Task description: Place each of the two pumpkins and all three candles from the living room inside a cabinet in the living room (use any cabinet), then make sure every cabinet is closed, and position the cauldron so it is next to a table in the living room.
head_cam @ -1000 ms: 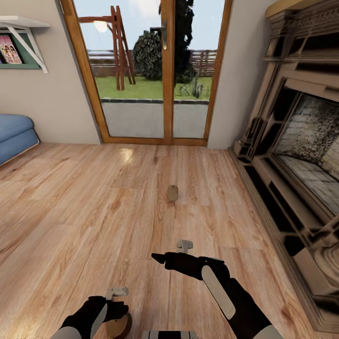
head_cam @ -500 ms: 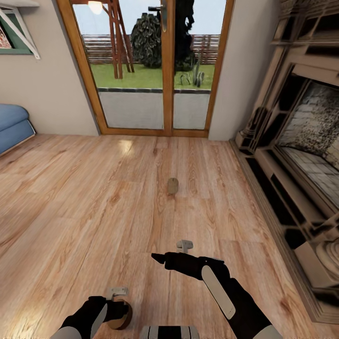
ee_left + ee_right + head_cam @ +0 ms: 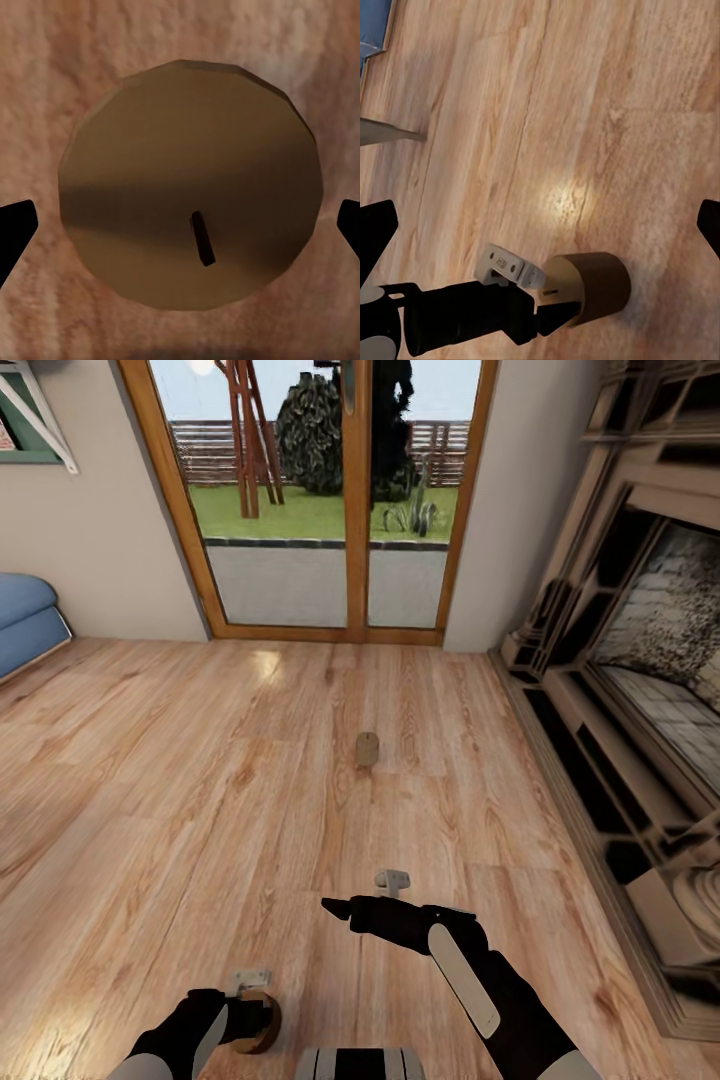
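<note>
Two stubby beige candles stand on the wooden floor. One candle [image 3: 367,748] is in the middle of the room, well ahead of both arms. The other candle [image 3: 264,1023] sits right below my left gripper [image 3: 248,1012]. In the left wrist view its round top and dark wick [image 3: 191,195] lie between the black fingertips [image 3: 15,225], which stand wide apart beside it without touching. The right wrist view shows this candle [image 3: 594,289] at the tip of my left arm. My right gripper [image 3: 337,907] hovers open over bare floor, its fingertips [image 3: 376,234] far apart.
A large stone-coloured fireplace [image 3: 640,690] lines the right wall. A wood-framed glass door [image 3: 330,510] closes the far end. A blue sofa [image 3: 25,620] juts in at the left. Open wooden floor [image 3: 200,790] lies between them.
The whole picture has slid upward a little, so the camera has moved. The near candle now shows more fully by my left gripper. Both arms hold the same pose.
</note>
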Robot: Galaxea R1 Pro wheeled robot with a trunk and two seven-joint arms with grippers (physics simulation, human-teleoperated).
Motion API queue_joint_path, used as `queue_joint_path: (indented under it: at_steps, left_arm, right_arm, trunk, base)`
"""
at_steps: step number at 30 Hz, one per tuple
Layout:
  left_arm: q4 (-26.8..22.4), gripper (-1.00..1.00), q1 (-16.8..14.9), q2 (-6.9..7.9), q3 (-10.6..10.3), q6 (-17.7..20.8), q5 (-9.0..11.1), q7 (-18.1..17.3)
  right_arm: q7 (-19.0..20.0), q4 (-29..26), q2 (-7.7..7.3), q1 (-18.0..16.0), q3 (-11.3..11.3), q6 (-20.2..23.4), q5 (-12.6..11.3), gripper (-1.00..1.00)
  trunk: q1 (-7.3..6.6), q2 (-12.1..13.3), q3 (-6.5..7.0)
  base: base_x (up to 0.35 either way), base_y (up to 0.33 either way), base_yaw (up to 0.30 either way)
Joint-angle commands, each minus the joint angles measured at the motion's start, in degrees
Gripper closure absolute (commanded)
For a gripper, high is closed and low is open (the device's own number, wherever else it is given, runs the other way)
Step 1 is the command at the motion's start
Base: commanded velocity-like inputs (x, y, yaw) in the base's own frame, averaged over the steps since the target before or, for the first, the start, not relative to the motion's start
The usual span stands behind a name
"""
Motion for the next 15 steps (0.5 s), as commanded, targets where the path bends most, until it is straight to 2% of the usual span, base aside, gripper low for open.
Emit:
queue_joint_path:
  at_steps: [1, 4, 15]
  left_arm:
    - [0.0, -1.00, 0.0, 0.00, 0.0, 0.0, 0.0, 0.0]
    - [0.0, -1.00, 0.0, 0.00, 0.0, 0.0, 0.0, 0.0]
    - [0.0, -1.00, 0.0, -0.05, 0.0, 0.0, 0.0, 0.1]
  right_arm:
    - [0.0, 0.0, 0.00, 0.0, 0.0, 0.0, 0.0, -1.00]
    - [0.0, 0.0, 0.00, 0.0, 0.0, 0.0, 0.0, -1.00]
    - [-0.1, 0.0, 0.00, 0.0, 0.0, 0.0, 0.0, -1.00]
  trunk:
    - [0.02, 0.0, -0.23]
    - [0.10, -0.1, -0.89]
    - [0.10, -0.1, -0.89]
  base:
    - [0.000, 0.000, 0.000]
    - [0.000, 0.000, 0.000]
    - [0.000, 0.000, 0.000]
